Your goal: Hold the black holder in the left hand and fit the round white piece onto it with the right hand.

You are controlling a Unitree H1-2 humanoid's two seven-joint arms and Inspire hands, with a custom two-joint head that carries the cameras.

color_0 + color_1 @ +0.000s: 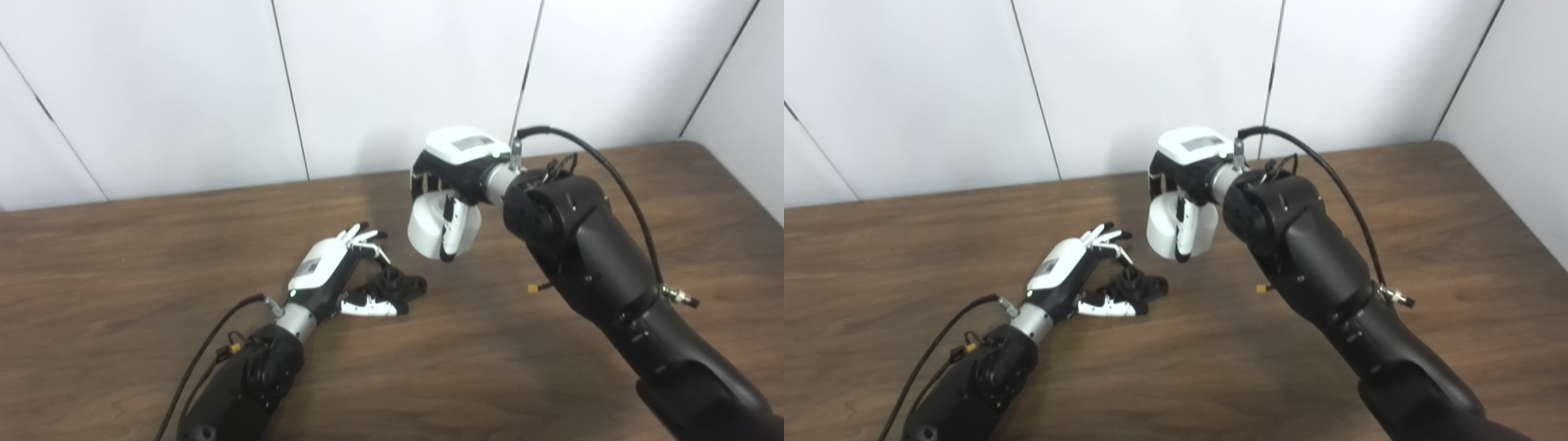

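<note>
The black holder (397, 286) lies on the brown table (122, 257), a short post sticking up from its base. My left hand (343, 269) rests around it with fingers spread apart above and the thumb along its near side; it holds it between the thumb and a curled finger. The round white piece (429, 229), a short cylinder, hangs in the air to the right of and above the holder. My right hand (456, 184) is shut on it from above, one finger running down its front. In the right eye view the piece (1167, 231) clears the holder (1136, 286) by a small gap.
White wall panels stand behind the table's far edge (245, 187). The table's rounded right corner (729, 150) shows at the far right. Black cables trail from both forearms.
</note>
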